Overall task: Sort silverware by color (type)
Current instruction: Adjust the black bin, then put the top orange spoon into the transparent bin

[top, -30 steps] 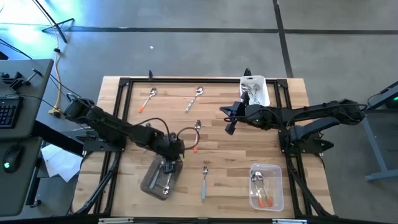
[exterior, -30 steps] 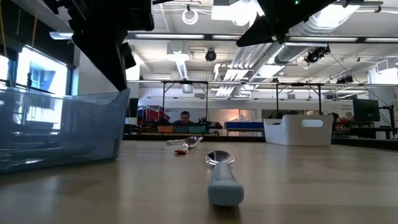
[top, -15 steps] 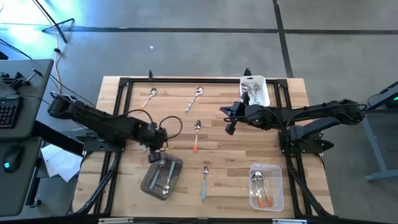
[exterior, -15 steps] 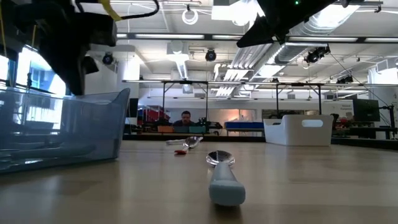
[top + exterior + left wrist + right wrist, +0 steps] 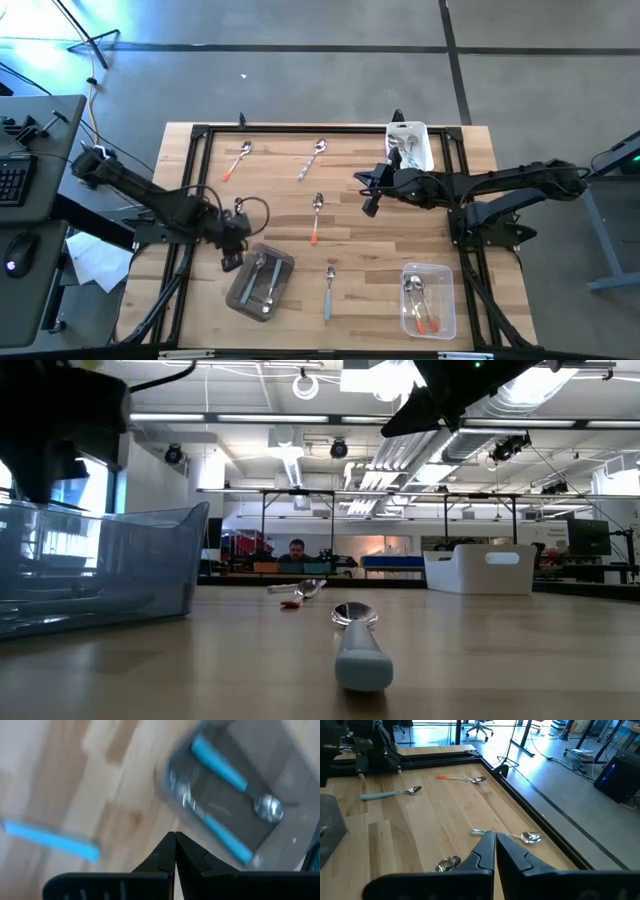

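Observation:
The silverware is small spoons. One with a light-blue handle (image 5: pixel 329 290) lies on the table near the front. An orange-handled one (image 5: pixel 316 218) lies mid-table, and two more (image 5: pixel 238 158) (image 5: pixel 313 158) lie near the far edge. A clear tub (image 5: pixel 260 283) at the front left holds blue-handled spoons (image 5: pixel 220 765). My left gripper (image 5: pixel 231 262) (image 5: pixel 175 837) is shut and empty, above the table just off that tub's left side. My right gripper (image 5: pixel 368 205) (image 5: pixel 494 836) is shut and empty, hovering above mid-table near the white tub (image 5: pixel 410 145).
The white tub at the far right holds silver spoons. A clear tub (image 5: pixel 428 298) at the front right holds orange-handled spoons. A black frame (image 5: pixel 300 130) runs round the tabletop. A desk with a keyboard (image 5: pixel 15 180) stands left of the table. A person (image 5: pixel 296 550) sits far behind.
My left gripper has swung from above the clear tub's far end toward the table's left edge. It rolled about its own axis as it went and stayed shut. The tub and the spoons have kept their places.

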